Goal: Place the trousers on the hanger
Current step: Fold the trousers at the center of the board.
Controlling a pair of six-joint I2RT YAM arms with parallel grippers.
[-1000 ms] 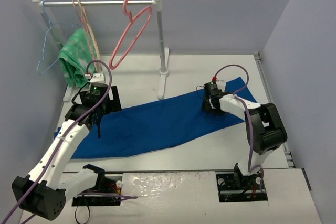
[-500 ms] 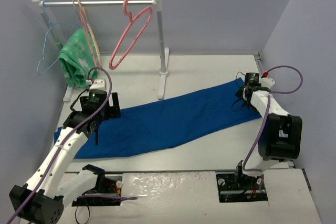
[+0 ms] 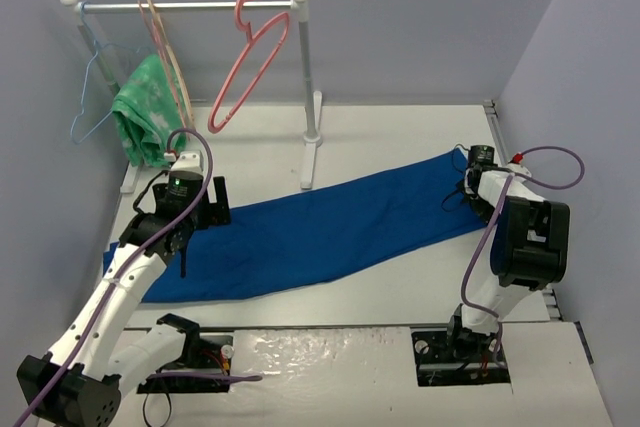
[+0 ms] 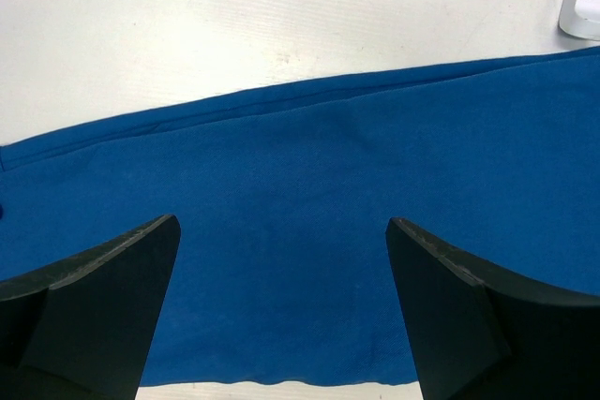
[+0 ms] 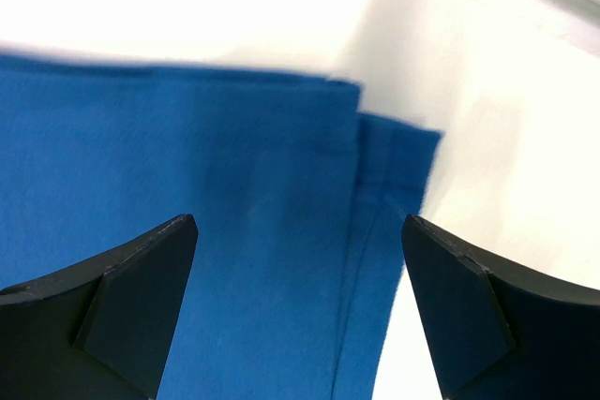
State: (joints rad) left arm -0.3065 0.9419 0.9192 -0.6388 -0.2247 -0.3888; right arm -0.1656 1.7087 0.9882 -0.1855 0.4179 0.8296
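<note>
Trousers [image 3: 330, 232] are lying flat, stretching diagonally across the table [image 3: 400, 137]. The hanger [image 3: 250, 62] is hanging on the rail [image 3: 190, 5], well apart from them. The left gripper [image 4: 281, 222] is hovering over their left part, jaws spread wide, gripping nothing; the right gripper [image 5: 298, 222] is doing likewise over their right end.

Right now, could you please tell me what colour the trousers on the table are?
Plain royal blue; the trousers show best in the left wrist view.
</note>
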